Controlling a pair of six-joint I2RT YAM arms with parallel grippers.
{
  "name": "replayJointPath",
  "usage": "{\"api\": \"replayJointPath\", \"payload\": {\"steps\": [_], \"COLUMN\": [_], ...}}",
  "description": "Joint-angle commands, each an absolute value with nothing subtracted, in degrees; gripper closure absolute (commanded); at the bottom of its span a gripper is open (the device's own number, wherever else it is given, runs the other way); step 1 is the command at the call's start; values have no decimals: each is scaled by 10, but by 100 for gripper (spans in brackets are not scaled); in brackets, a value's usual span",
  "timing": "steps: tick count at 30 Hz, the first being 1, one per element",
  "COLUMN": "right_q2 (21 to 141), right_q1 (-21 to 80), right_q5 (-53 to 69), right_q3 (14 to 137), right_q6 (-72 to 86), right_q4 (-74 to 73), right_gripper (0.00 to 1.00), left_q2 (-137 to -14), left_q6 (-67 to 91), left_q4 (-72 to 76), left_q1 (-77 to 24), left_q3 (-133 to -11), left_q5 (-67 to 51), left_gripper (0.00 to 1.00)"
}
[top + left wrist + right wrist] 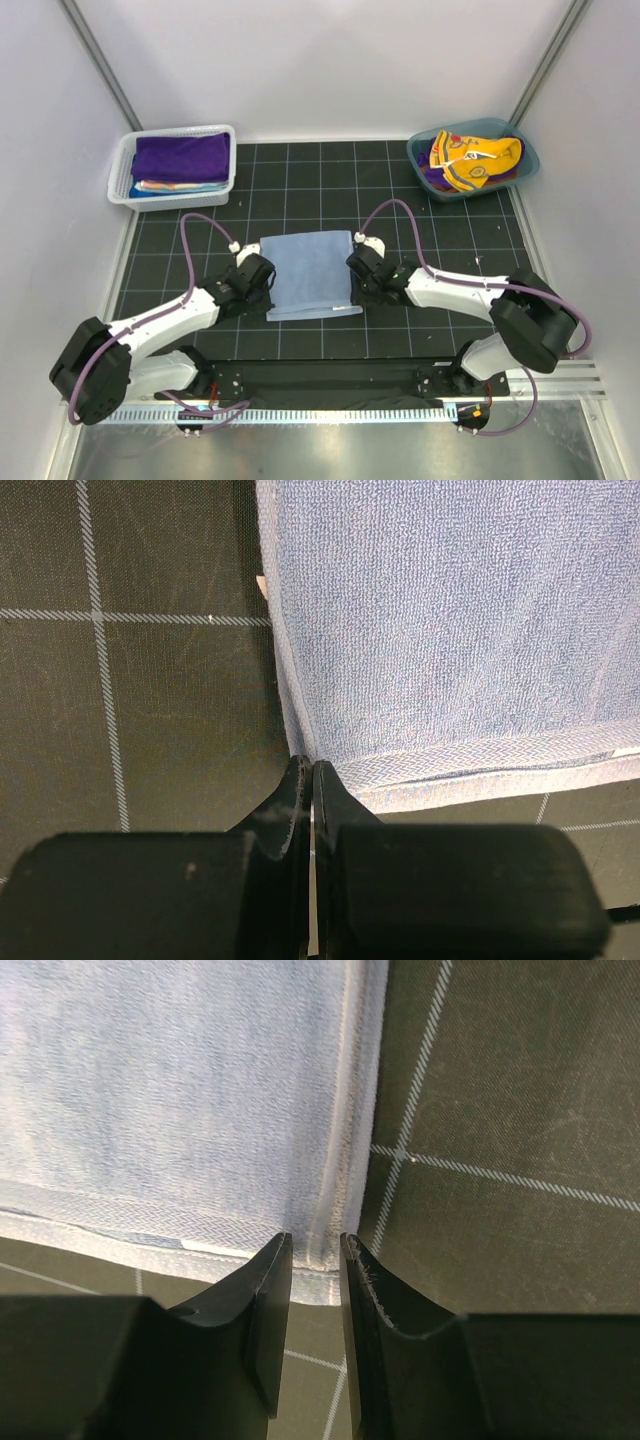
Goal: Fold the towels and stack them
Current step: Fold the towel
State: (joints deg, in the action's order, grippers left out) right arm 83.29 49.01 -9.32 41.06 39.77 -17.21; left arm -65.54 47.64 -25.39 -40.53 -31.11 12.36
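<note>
A folded light blue towel (308, 272) was laid flat at the middle of the gridded desk (420, 215), flanked by both arms. The left pincer (303, 780) was clenched at its near left corner; the right pincer (316, 1245) was seen released, jaws apart at the right edge.

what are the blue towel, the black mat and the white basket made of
Blue towel: soft terry cloth, probably cotton; matte looped pile, woven hem band. Black mat: looks like rubber or vinyl; faint sheen, scuffs, printed white grid. White basket: likely plastic; thin slotted walls.
</note>
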Motion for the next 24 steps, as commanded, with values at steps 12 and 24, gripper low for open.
{"api": "replayJointPath", "payload": {"steps": [12,24], "right_q2": [841,846], "right_q1": [505,506], "right_q5": [-127,-134], "right_q3": [441,435], "right_q6": [412,417], "right_q4": [-167,-165], "right_gripper": [67,68], "left_q2": [-655,-654], "left_q6": [473,474], "left_q4": [-235,-236], "left_q1": [-408,-408], "left_q3": [-320,-318], "left_q5": [121,122], "left_gripper": [100,100]}}
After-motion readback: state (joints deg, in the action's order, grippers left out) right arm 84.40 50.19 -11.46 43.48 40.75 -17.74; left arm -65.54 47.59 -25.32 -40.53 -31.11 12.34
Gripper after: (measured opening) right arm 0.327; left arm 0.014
